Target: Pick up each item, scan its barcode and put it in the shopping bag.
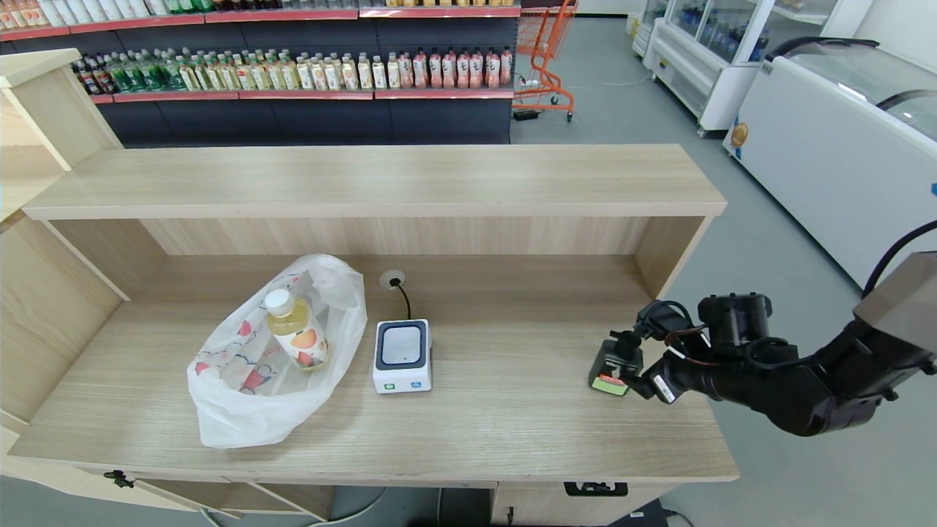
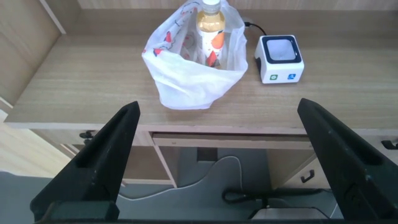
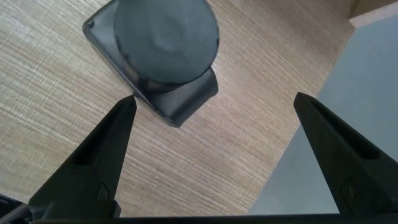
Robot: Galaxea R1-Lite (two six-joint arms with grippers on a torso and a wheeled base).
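We are seeing the shopping bag [image 1: 249,388] lying open at the centre left of the head view on the wooden counter [image 1: 512,417], and a bottle [image 1: 296,337] with a white cap is leaning inside it. Just right of the bag, the scanner [image 1: 402,355] is sitting with its window facing up and its cable running back to a hole in the counter. At the right of the frame a small dark container [image 1: 606,366] is standing near the counter's edge. Our right gripper [image 1: 628,360] is hovering just beside it, with its fingers [image 3: 93,174] spread wide and not closed on it. Our left gripper [image 2: 217,168] is hanging wide open in front of the counter, holding nothing.
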